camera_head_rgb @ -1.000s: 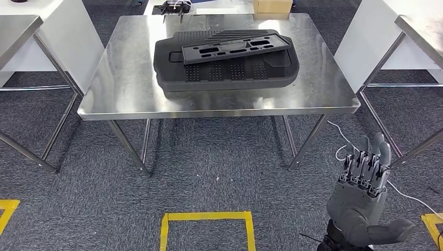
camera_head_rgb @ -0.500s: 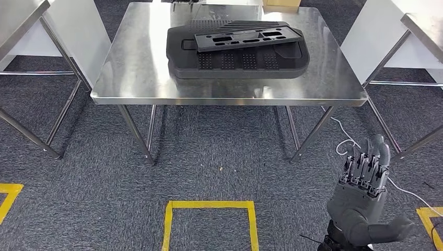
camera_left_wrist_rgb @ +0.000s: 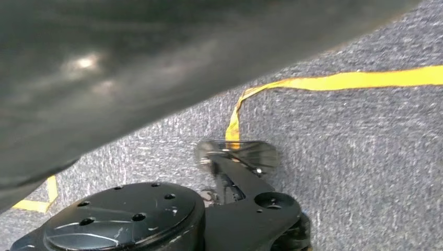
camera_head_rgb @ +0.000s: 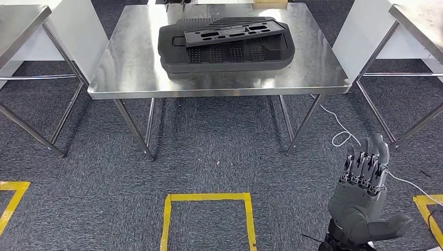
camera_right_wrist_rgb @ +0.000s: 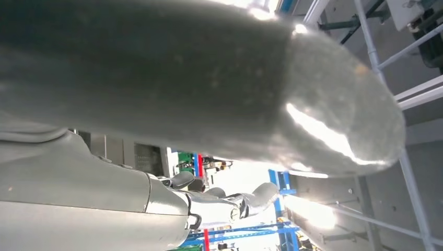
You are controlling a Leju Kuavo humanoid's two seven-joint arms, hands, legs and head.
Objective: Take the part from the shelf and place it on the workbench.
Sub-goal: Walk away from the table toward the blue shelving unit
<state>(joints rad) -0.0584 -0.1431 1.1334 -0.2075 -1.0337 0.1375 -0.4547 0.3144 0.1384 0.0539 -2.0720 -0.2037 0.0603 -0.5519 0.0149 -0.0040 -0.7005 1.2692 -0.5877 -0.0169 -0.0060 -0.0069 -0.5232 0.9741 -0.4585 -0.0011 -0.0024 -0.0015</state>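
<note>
The right hand (camera_head_rgb: 364, 201) is dark grey plastic with a thick, rounded thumb, darker ribbed fingers, and what may be black wrist cabling.

The head camera looked forward and down from high up, taking in a steel table (camera_head_rgb: 120, 73), grey carpet (camera_head_rgb: 209, 157) and yellow floor tape (camera_head_rgb: 206, 197) from some way off. The left wrist camera sat close above that carpet (camera_left_wrist_rgb: 365, 146) and tape (camera_left_wrist_rgb: 339, 80), sharing them with the head view. The right wrist camera pointed upward, very near the right hand's thumb (camera_right_wrist_rgb: 209, 83), toward metal framing (camera_right_wrist_rgb: 386, 57).
</note>
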